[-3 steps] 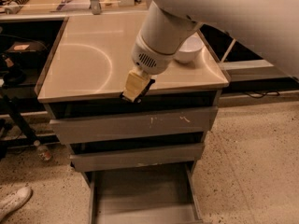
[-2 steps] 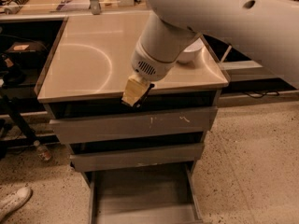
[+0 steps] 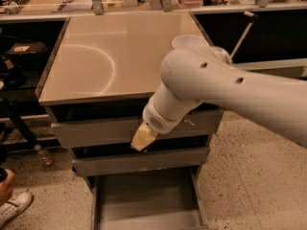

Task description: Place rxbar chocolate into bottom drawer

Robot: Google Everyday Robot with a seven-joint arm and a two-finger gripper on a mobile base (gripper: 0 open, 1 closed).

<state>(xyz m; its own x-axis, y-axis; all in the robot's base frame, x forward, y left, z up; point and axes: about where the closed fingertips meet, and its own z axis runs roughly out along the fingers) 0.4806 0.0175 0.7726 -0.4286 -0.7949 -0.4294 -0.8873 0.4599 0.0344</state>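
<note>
Camera view: a grey metal cabinet stands under a beige bench (image 3: 96, 47), whose top carries a faint curved mark and a white bowl (image 3: 188, 41) near its right rear edge. The robot's thick white arm (image 3: 240, 92) reaches in from the right and slopes down to the left across the cabinet's front. At its end the tan pincer (image 3: 140, 143) points down and to the left, hanging in front of the dark gap between the scratched top drawer (image 3: 96, 128) and the plain middle drawer (image 3: 139, 162). It is shut, but I cannot tell whether it holds anything. The rxbar chocolate cannot be made out. Below the pincer, the bottom drawer (image 3: 144, 198) is pulled out, showing its flat grey floor and low side walls. A white shoe (image 3: 14, 207) rests on the speckled floor at lower left.
</note>
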